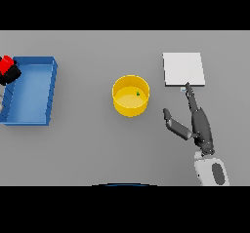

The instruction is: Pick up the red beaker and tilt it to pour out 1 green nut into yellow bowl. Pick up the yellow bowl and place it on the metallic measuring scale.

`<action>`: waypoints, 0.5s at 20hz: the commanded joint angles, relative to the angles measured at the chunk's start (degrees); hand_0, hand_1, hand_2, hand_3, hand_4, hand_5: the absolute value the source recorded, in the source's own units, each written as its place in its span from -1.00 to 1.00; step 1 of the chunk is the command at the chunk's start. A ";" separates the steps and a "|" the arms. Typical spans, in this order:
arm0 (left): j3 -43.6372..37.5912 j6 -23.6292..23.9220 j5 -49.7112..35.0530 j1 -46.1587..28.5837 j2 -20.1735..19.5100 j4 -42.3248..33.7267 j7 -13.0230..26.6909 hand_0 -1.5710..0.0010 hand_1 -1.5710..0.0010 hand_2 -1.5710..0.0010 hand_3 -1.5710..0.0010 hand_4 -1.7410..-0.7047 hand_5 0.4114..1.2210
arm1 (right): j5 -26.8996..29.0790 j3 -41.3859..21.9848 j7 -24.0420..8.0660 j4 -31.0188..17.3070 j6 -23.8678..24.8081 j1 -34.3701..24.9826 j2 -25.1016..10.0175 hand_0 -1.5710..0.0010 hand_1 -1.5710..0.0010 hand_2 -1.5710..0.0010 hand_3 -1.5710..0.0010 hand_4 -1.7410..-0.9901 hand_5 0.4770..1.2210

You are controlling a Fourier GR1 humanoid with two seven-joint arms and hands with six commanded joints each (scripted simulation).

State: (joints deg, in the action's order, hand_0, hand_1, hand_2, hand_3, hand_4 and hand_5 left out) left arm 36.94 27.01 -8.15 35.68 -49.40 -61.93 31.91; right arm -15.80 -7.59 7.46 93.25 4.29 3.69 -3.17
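With the right robot hand (pixel 197 125) spread open right of the yellow bowl (pixel 131 96), a clumsy grasp could spill the green nut (pixel 137 93).

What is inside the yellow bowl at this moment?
One small green nut lies on the floor of the yellow bowl, near its far right wall. Nothing else shows inside; nothing covers it.

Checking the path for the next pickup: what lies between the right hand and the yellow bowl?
Nothing: in the head view only bare grey table separates the right hand from the yellow bowl.
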 commanded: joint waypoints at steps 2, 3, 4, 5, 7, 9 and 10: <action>0.52 -4.65 -1.93 -1.11 -1.08 -2.62 -0.58 -0.86 -0.50 -0.51 -0.44 -0.01 -0.03 | 0.30 -0.22 1.12 0.35 -0.12 0.89 0.33 1.00 1.00 1.00 1.00 0.47 -0.50; 0.21 -7.57 -3.31 -0.97 -1.88 -2.85 0.16 -0.48 -0.20 -0.22 -0.15 0.20 -0.09 | -0.07 -0.35 1.49 1.03 0.07 1.34 0.16 1.00 1.00 1.00 1.00 0.48 -0.50; 0.44 -10.10 -4.28 -1.01 -2.30 -3.36 0.37 -0.19 0.04 0.02 0.08 0.36 -0.14 | 0.12 -0.11 0.87 1.20 0.06 0.70 0.01 1.00 1.00 1.00 1.00 0.48 -0.50; 0.41 -11.24 -4.94 -1.59 -2.85 -4.20 -0.31 0.05 0.23 0.22 0.26 0.49 -0.19 | -0.31 -0.61 0.61 1.93 0.28 1.27 0.36 1.00 1.00 1.00 1.00 0.49 -0.49; 0.60 -12.99 -5.57 -1.99 -3.88 -5.54 -0.24 0.39 0.51 0.50 0.53 0.67 -0.26 | -0.23 -0.34 -0.62 1.37 -0.18 1.35 -0.25 1.00 1.00 1.00 1.00 0.48 -0.49; 0.35 -14.36 -6.37 -1.53 -3.53 -4.63 -0.53 0.61 0.68 0.68 0.70 0.76 -0.32 | 0.15 -0.31 -0.29 1.46 -0.38 1.03 -0.15 1.00 1.00 1.00 1.00 0.47 -0.49; 0.31 -14.43 -6.53 -1.57 -3.49 -4.70 -0.34 0.69 0.75 0.74 0.76 0.79 -0.33 | -0.30 -0.62 -0.15 1.97 -0.43 1.68 -0.34 1.00 1.00 1.00 1.00 0.47 -0.49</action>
State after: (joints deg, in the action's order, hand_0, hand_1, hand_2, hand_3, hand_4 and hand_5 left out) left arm 37.25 12.57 -14.69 34.10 -52.90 -66.63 31.56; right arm -16.11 -8.21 7.40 95.21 3.85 5.39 -3.52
